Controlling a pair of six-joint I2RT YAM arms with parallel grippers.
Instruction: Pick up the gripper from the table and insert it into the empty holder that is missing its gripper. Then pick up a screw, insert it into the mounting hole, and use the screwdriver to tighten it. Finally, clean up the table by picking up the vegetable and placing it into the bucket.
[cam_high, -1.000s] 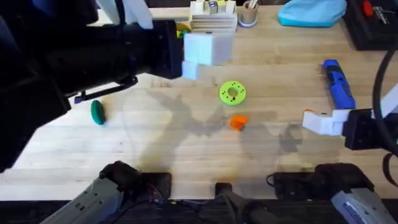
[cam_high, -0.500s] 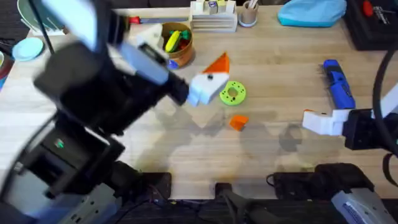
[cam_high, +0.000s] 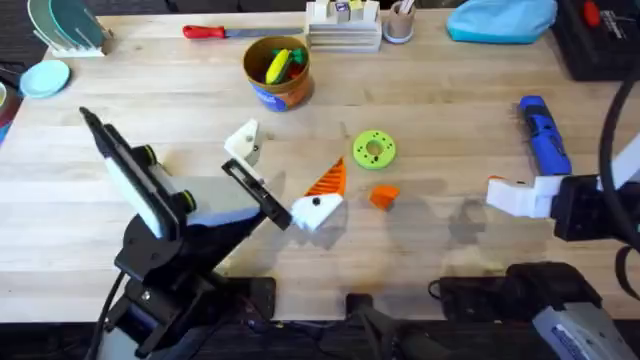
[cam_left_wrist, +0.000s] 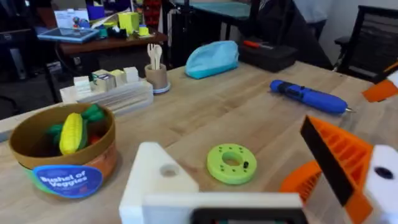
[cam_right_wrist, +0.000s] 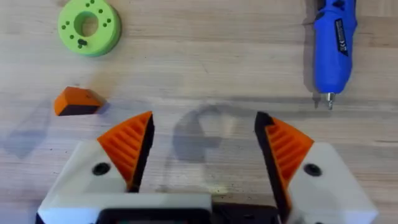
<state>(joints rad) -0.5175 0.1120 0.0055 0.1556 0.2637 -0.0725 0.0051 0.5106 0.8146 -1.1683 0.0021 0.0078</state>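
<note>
The small orange gripper (cam_high: 383, 196) lies on the table just below the green disc (cam_high: 374, 149); the right wrist view has the gripper (cam_right_wrist: 76, 101) and the disc (cam_right_wrist: 89, 25) too. My left gripper (cam_high: 293, 150) is open over the table's middle. One of its fingers is the bare white holder (cam_high: 243, 143) (cam_left_wrist: 158, 177); the other carries an orange pad. The blue screwdriver (cam_high: 543, 135) (cam_right_wrist: 333, 43) lies at the right. My right gripper (cam_right_wrist: 202, 121) is open and empty, near the screwdriver's tip. The bucket (cam_high: 277, 72) (cam_left_wrist: 65, 149) holds a yellow corn and a green vegetable.
A red-handled knife (cam_high: 215, 32), a white block rack (cam_high: 343, 25) and a cup (cam_high: 400, 22) line the far edge. A blue pouch (cam_high: 500, 20) and a black case (cam_high: 600, 40) sit far right. Plates (cam_high: 60, 25) stand far left.
My left arm has come down from close under the camera to the lower left, uncovering the bucket. It now covers the spot where a green vegetable lay. The right arm has not moved.
</note>
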